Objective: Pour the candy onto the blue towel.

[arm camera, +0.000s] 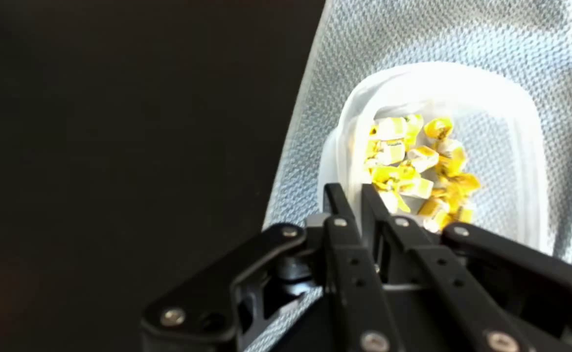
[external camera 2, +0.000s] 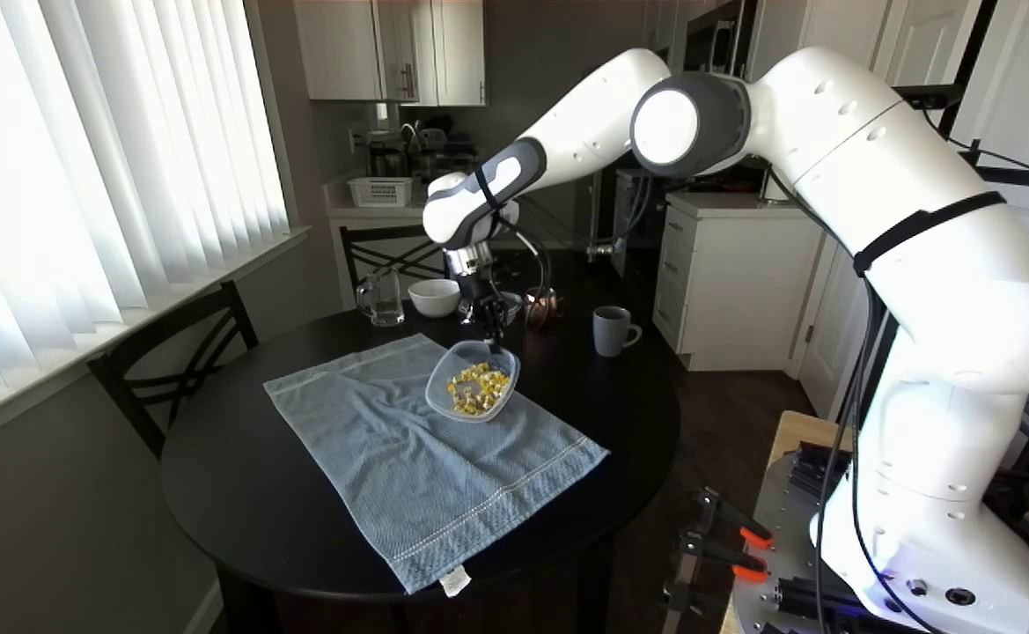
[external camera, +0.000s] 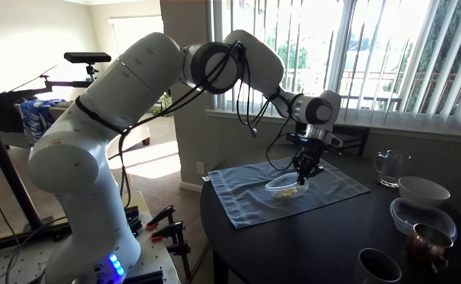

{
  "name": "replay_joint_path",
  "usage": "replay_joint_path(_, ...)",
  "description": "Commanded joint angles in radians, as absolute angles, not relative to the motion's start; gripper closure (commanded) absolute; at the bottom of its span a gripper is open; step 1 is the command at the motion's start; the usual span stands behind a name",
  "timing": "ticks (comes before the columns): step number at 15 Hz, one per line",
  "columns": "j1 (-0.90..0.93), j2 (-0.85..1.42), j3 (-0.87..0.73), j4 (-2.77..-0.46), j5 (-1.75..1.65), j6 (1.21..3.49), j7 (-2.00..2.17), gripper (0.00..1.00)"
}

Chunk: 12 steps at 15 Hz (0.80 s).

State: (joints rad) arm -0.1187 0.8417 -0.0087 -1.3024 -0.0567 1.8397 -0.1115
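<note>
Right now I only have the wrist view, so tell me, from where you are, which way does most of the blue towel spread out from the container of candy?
Observer: Toward the vertical blinds; in both exterior views most of the blue towel lies on that side of the clear plastic container.
Operator: Good. Is anything made of glass standing nearby?
Observer: Yes, a clear glass mug stands on the black table, off one short end of the blue towel.
</note>
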Motion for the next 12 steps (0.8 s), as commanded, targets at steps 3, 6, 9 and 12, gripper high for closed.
replay_joint_path(3, -0.108, 0.597, -0.031, -1.436, -0.053, 1.871, -0.085, 0.96)
replay_joint_path(6, -0.057, 0.509, -0.034, -1.473, -0.087, 1.869, -0.048, 0.99)
replay_joint_path(9, 0.020, 0.442, -0.046, -1.513, -0.170, 1.885, 0.046, 0.97)
replay_joint_path(12, 0.125, 0.421, -0.057, -1.528, -0.341, 1.896, 0.208, 0.97)
